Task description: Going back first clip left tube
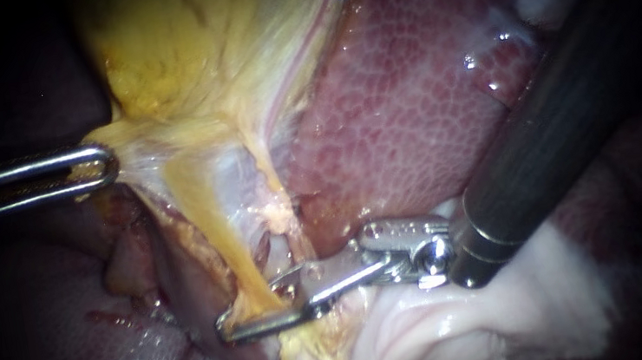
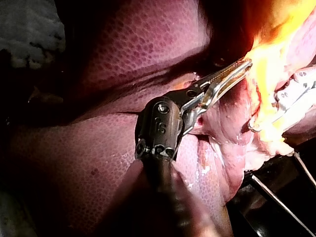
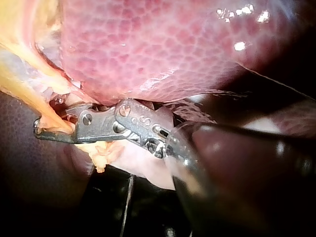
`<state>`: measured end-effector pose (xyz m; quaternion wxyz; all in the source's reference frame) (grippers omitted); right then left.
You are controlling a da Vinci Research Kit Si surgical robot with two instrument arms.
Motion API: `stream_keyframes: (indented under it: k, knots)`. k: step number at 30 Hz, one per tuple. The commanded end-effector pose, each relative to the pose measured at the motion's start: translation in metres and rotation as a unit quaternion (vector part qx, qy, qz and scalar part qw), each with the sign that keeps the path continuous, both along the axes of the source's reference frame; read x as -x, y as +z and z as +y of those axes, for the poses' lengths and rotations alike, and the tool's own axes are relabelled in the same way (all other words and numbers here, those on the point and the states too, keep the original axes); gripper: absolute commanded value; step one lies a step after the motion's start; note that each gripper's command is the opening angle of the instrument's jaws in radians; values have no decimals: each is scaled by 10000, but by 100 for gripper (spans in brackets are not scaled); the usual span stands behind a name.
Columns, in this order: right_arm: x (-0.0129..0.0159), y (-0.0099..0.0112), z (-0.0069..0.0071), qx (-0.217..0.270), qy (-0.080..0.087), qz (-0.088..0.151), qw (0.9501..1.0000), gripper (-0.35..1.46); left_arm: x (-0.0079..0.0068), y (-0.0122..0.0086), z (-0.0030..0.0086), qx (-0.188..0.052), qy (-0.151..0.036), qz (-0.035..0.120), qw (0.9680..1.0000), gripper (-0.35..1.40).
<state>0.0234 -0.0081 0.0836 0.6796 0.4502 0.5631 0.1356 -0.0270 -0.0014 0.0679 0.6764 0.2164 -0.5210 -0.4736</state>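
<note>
Jaws of the right instrument (image 1: 249,309), slim, bright metal and hooked at the tip, stand apart with a gap between them. The left tube (image 1: 210,226) passes through that gap, so they straddle it rather than grip it. Jaws of the left instrument (image 1: 108,160), long, slotted and toothed on their inner faces, are closed on a fold at the edge of the gallbladder (image 1: 208,41) and draw it taut. The left tube is a smooth, yellow, cord-like strand that runs down from the gallbladder. It crosses the right jaws near its lower end, where it frays into lumpy yellow fat. A thinner pale strand (image 1: 272,175) lies just beside it, toward the liver. No clip can be told apart from the jaw metal, so whether one sits on the tube cannot be confirmed. By this evidence the withdrawal is hardly begun: the jaws have yet to slide back off the tube and clear the field. The liver (image 1: 413,102) is wet, dark red and finely mottled, and it bulges above the dark, matt right shaft. Pale, folded white material (image 1: 454,333), of uncertain nature, lies beneath that shaft.
</note>
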Motion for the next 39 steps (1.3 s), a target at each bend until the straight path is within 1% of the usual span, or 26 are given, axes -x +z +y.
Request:
stream_keyframes:
  k: [1,6,7,9,10,12,13,19,22,25,29,32,35,39]
  knots:
    - [0,0,0,1,-1,1,10000,-35,0,0,0,2,1,0,10000,-35]
    - [0,-2,0,2,-12,-8,10000,-35,0,0,0,2,1,1,10000,-35]
    - [0,-3,0,-21,7,46,10000,-18,0,0,0,2,1,1,10000,-35]
    - [-2,-4,2,-58,190,118,9997,24,0,0,0,2,1,1,10000,-35]
    - [-4,-4,4,3,309,103,9995,49,0,0,-1,3,1,1,10000,-35]
    - [-11,-2,12,208,613,-1,9979,59,0,0,-1,4,0,2,10000,-35]
    - [-12,-1,16,277,722,-51,9970,60,0,0,-1,5,0,2,10000,-35]
    - [2,0,37,616,923,-69,9938,60,1,-2,-3,5,-4,5,10000,-35]
    - [11,-4,45,647,997,-109,9929,60,1,-2,-3,5,-3,4,10000,-35]
    - [23,-8,46,623,970,-93,9933,60,0,-2,-3,5,-2,4,10000,-35]
    - [48,-16,42,605,883,-31,9943,60,0,-2,-3,5,-1,3,10000,-35]
    - [71,-27,42,628,823,32,9946,60,0,-2,-3,7,-3,5,10000,-35]
    - [94,-42,49,648,845,35,9943,60,0,-1,-4,9,-4,6,10000,-35]
    - [124,-65,64,679,893,27,9937,60,0,0,-5,13,-5,7,10000,-35]
